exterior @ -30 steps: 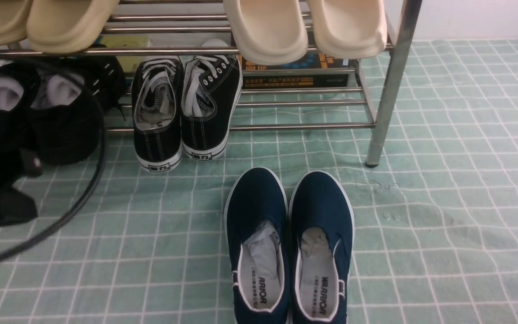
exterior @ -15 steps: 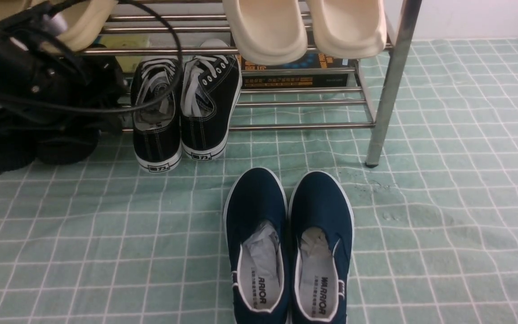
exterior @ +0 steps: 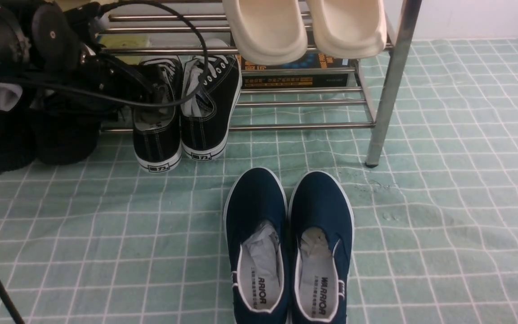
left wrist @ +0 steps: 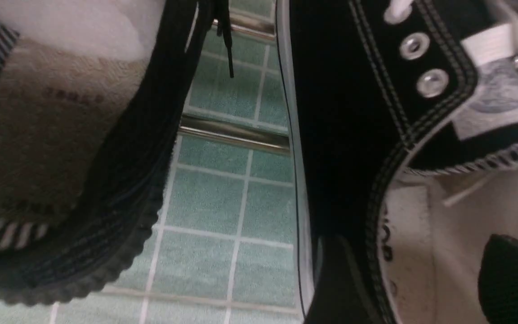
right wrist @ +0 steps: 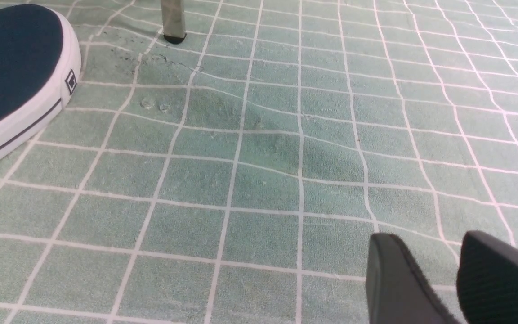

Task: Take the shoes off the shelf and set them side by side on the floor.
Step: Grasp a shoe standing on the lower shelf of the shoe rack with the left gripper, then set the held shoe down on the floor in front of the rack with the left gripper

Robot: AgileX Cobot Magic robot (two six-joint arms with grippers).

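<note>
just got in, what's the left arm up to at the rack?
The left gripper is straddling the side wall of one black canvas sneaker, one finger inside the opening, not visibly clamped. Both sneakers sit on the rack's lower tier. The right gripper hangs open and empty over the green floor cloth; navy slip-ons are already down.

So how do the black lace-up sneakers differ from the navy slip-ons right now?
The black lace-up sneakers sit on the shelf with heels overhanging; the navy slip-ons lie on the floor. The sneakers have white laces and silver eyelets, the slip-ons none. The left gripper is at the sneakers; nothing touches the slip-ons. Both pairs stand side by side, heels toward the camera.
</note>
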